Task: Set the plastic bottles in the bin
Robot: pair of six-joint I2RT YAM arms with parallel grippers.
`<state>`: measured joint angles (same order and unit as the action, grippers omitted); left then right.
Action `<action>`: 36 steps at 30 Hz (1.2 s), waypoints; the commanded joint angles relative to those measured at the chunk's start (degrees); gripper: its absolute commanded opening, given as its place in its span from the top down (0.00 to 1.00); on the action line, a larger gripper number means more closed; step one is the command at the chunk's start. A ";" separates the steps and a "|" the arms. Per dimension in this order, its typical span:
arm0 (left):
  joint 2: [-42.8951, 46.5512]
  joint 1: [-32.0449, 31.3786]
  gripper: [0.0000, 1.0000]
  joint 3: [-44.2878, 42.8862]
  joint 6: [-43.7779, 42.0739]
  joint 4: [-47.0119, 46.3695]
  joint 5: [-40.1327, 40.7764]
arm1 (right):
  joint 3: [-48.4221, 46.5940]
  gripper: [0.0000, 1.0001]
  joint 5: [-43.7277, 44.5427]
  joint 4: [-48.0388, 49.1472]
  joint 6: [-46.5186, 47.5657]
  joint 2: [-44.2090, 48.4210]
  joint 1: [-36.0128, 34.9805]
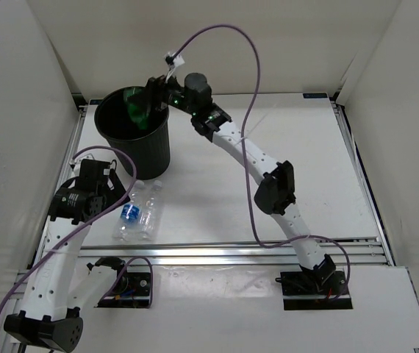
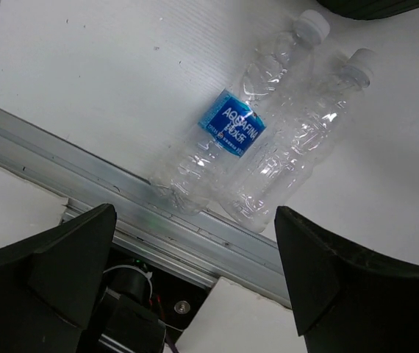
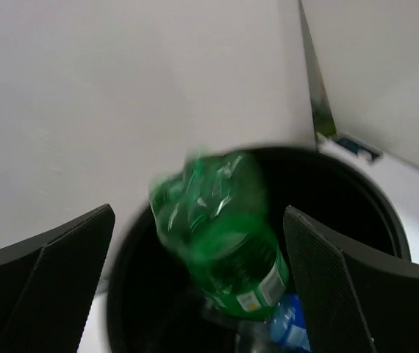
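Clear plastic: a blue-labelled bottle and a plain bottle lie touching by the near rail under my left gripper, fingers wide apart, apparently poised for a pick. Farther back, my right gripper hangs over the bin, fingers spread, so the green bottle, blurred and unclamped, should drop inside beside another bottle.

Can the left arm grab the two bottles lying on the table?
Probably yes. The left gripper hangs open over the blue-labelled bottle and the plain clear bottle, and nothing sits between it and them. They lie side by side on the table, touching, so it may only fit one at a time.
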<state>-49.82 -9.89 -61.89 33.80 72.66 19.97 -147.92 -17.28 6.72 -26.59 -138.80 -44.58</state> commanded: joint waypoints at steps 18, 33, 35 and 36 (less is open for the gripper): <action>-1.32 -0.22 0.05 10.55 -14.82 -23.61 -10.21 | 18.07 0.00 -1.68 -26.65 -26.92 46.86 27.69; -11.61 0.31 0.01 20.22 -10.53 -34.42 -4.59 | 15.73 0.00 -17.88 -42.76 -23.07 47.84 30.42; -12.66 0.31 0.01 21.11 -9.29 -35.48 -5.37 | 15.03 0.00 -19.45 -42.76 -23.68 47.84 32.44; -13.80 0.31 0.01 22.06 -7.54 -36.18 -5.38 | 14.33 0.00 -21.03 -42.76 -24.21 47.84 33.14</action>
<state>-62.54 -9.85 -41.17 22.74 39.92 13.06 -129.23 -33.01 -38.13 -49.84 -95.48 -13.67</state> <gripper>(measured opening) 0.994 0.998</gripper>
